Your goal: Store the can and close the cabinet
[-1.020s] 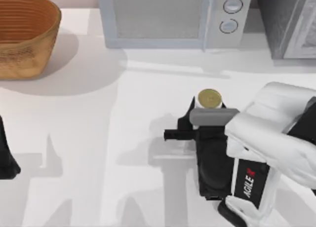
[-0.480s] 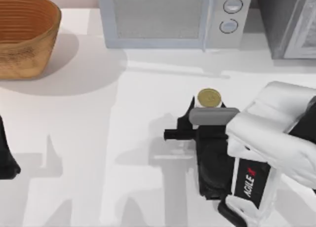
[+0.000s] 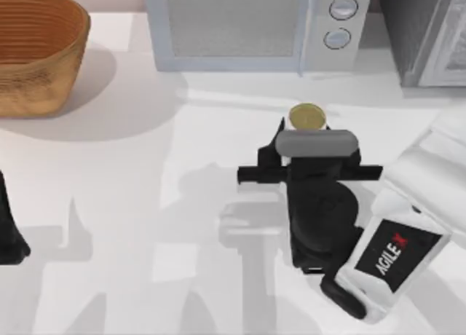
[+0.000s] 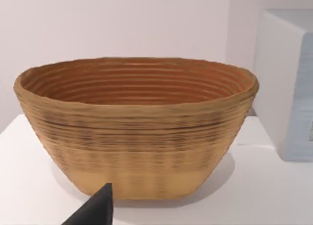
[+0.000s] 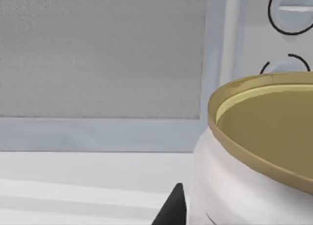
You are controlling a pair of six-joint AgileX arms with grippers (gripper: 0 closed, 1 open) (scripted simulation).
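Observation:
The can [image 3: 306, 117], white with a dull gold top, is held upright above the middle right of the table, just in front of the microwave. My right gripper [image 3: 306, 131] is shut on it, with dark fingers on either side of its body. The right wrist view shows the can [image 5: 254, 151] very close, with one dark fingertip [image 5: 171, 210] beside it. The grey cabinet [image 3: 426, 36] stands at the back right corner. My left gripper [image 3: 9, 233] is parked at the table's left edge.
A pale blue microwave [image 3: 247, 25] with two round knobs stands at the back centre, right behind the can. A woven brown basket [image 3: 36, 51] sits at the back left, and the left wrist view faces this basket [image 4: 137, 132]. White tabletop stretches across the middle and front left.
My right arm has lifted the can up off the table, and its wrist has swung round. The left arm has not moved.

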